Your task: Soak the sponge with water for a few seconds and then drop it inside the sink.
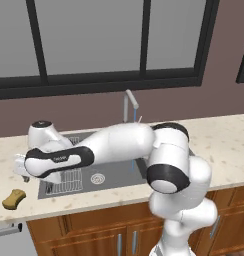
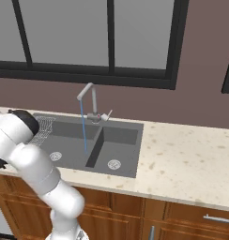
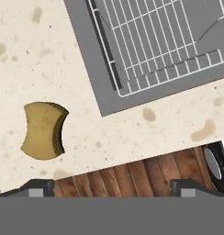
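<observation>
Wide-set and empty, the claw (image 3: 112,186) points down at the speckled cream surface (image 3: 169,121), its two dark fingertips (image 3: 40,187) far apart over the front edge, where the wooden floor shows beneath. In the hand view the sponge (image 3: 43,131) lies flat on the surface, off to one side of the claw's centre and clear of both tips, with nothing touching it. From the left base view the sponge (image 1: 14,198) sits near the front edge of the surface, to the left of the sink (image 1: 114,175) and apart from it, while the arm (image 1: 114,145) stretches leftward across the basin with its hand hanging above the surface near the sink's left rim. A wire rack (image 3: 155,41) rests in the left basin. From the slim silver faucet (image 2: 88,96) the water (image 2: 83,129) falls as a thin pale-blue stream into the left basin, close to the divider between the two basins.
</observation>
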